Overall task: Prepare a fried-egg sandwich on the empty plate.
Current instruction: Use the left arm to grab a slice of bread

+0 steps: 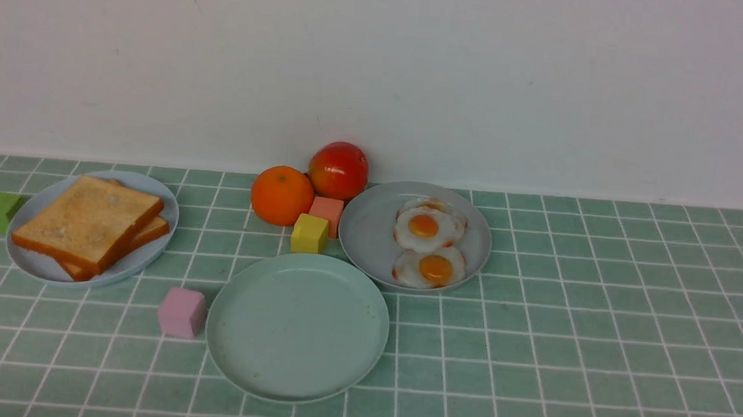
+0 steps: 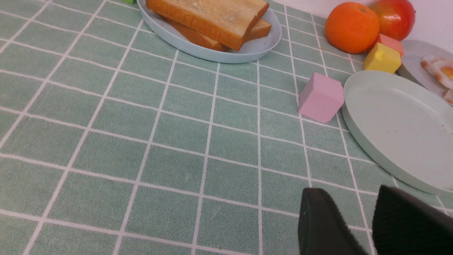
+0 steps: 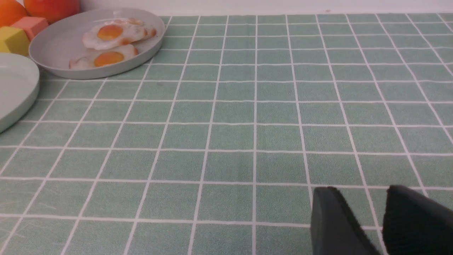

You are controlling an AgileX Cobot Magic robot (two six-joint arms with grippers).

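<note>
- Left pincer [image 2: 354,200] and right pincer [image 3: 364,200] hang spread and empty, low over the tablecloth [image 2: 141,141].
- Mint plate [image 1: 298,327] lies bare, centre front; a pink block [image 1: 182,312] just beside its rim could be knocked.
- Farther back, stacked toast [image 1: 87,218] on the left and overlapping eggs [image 1: 428,229] on the right may lift in pairs.

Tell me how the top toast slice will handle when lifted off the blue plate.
The top toast slice looks thick with straight edges, so probably stiff, not floppy. It rests askew on the lower slice, so a push would likely slide it.
</note>
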